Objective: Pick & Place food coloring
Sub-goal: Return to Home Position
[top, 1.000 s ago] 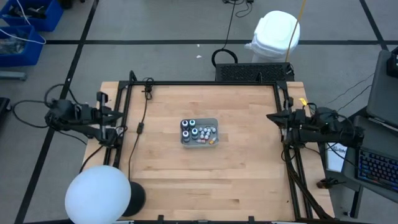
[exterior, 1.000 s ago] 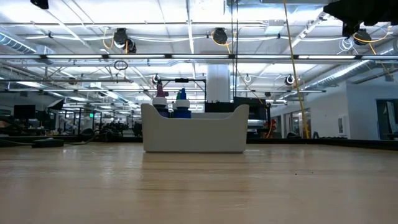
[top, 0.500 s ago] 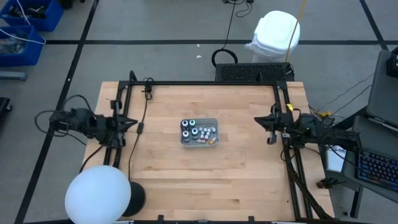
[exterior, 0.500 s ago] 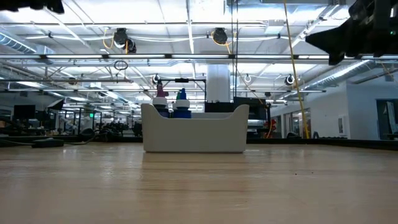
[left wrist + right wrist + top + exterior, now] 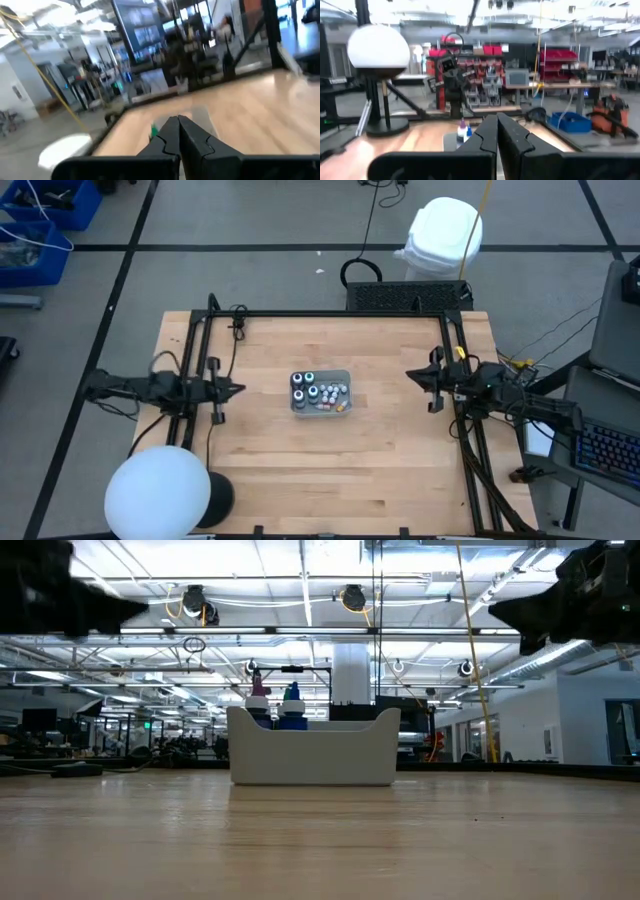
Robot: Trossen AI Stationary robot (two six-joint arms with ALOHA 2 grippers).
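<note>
The small round food coloring bottles (image 5: 312,391) sit inside the shallow gray plastic bin (image 5: 313,755) in the middle of the light wooden table (image 5: 320,470). From above they show as dark rings with white or teal centres, those at the bin's right side too small to count. In the low view the bin wall hides all except a pink top and a blue top. The left gripper (image 5: 236,389) and the right gripper (image 5: 414,374) hang over opposite table edges, well apart from the bin, each with fingers pressed together and holding nothing.
</note>
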